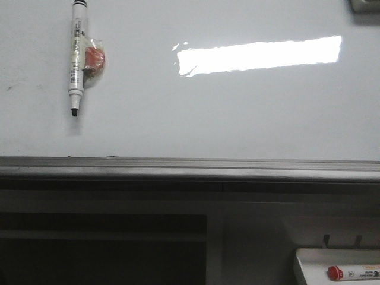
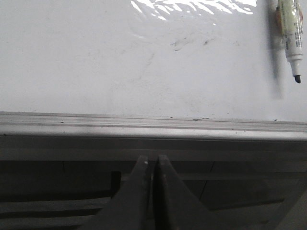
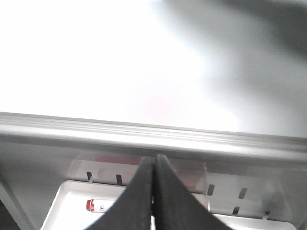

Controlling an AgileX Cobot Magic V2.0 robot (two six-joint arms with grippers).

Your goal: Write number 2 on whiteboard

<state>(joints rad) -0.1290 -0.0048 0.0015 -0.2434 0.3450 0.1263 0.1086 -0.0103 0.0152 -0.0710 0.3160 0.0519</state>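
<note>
The whiteboard [image 1: 237, 113] fills the upper front view, glossy white with a grey edge rail [image 1: 190, 166] and a bright rectangular reflection. No number 2 shows on it; only faint smudges show in the left wrist view [image 2: 180, 44]. A white marker with a black tip [image 1: 76, 56] is fixed to the board at upper left beside an orange-red holder [image 1: 94, 58]; it also shows in the left wrist view [image 2: 290, 36]. My left gripper [image 2: 151, 160] is shut and empty below the rail. My right gripper [image 3: 155, 160] is shut and empty above the tray. Neither gripper shows in the front view.
A small white tray [image 1: 309, 261] at lower right holds a red-capped marker [image 1: 350, 272], also in the right wrist view [image 3: 96, 206]. A dark opening [image 1: 101, 249] lies below the rail at lower left. A grey object [image 1: 365, 6] sits at the board's top right corner.
</note>
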